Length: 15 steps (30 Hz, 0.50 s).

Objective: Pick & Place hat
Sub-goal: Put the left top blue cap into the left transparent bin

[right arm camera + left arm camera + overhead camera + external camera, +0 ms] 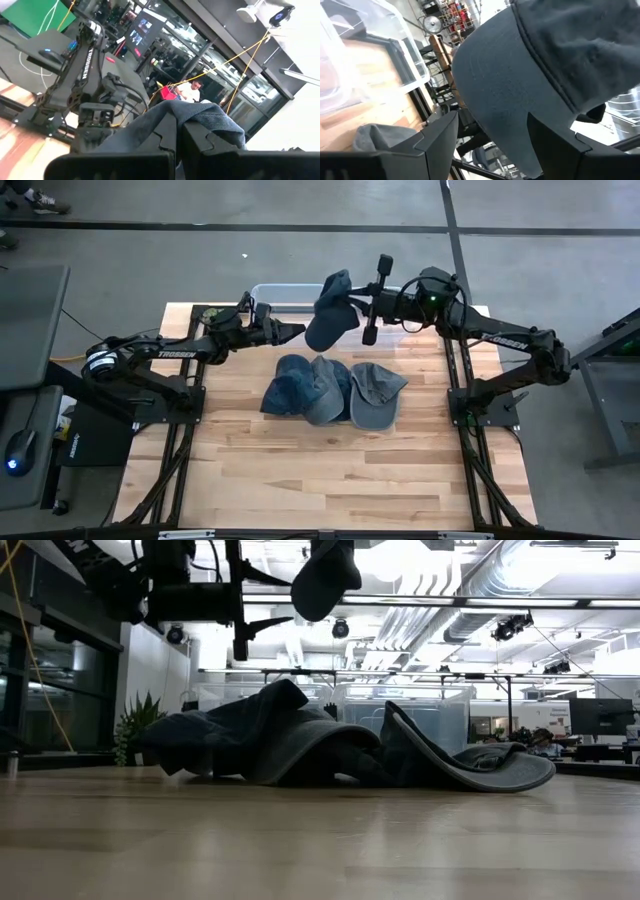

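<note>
A dark blue hat [330,315] hangs in the air over the table's far middle, with my right gripper [356,307] shut on it. Its brim [495,100] points downward and hangs just ahead of the fingers of my left gripper [492,116], which stands open at the hat's left side [297,332]. In the low view the hat [325,575] hangs well above the tabletop. Three more hats [330,392] lie side by side on the wooden table, partly overlapping. My right gripper pinches a bunched fold of the hat's crown cloth [200,120] between its two shut fingers, coming in level from the table's right. The hat hangs clear of the table, brim end lowest. My left gripper has the brim just ahead of its open fingers; I cannot tell whether they touch it.
A clear plastic bin [275,292] stands at the table's far edge, behind the hanging hat and beside my left gripper. The three lying hats fill the table's middle [330,745]. Bare wood [330,470] stretches toward the near edge.
</note>
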Tool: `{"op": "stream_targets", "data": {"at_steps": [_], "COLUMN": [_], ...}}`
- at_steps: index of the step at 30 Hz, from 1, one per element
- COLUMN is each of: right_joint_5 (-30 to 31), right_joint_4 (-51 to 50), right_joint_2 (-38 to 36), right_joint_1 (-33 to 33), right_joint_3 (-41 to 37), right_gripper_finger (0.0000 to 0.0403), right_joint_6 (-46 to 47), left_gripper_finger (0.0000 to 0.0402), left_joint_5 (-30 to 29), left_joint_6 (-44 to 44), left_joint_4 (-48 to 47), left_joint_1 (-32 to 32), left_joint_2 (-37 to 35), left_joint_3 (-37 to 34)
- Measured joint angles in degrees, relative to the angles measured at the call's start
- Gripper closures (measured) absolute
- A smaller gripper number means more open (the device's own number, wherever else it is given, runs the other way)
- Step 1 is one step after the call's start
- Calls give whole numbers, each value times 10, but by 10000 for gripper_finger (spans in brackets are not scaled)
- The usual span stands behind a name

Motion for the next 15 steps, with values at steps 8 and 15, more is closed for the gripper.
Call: {"op": "stream_targets", "data": {"at_steps": [8, 15], "right_joint_5": [-15, -40], "right_joint_4": [4, 10], "right_joint_2": [1, 3], "right_joint_1": [-18, -18], "right_joint_3": [0, 0], "right_gripper_finger": [403, 403], "right_joint_6": [3, 4], "left_gripper_finger": [166, 166], "left_joint_5": [-28, -44], "left_joint_6": [0, 0], "left_joint_4": [3, 4], "left_joint_1": [-20, -20], "left_joint_2": [0, 0], "left_joint_3": [0, 0]}}
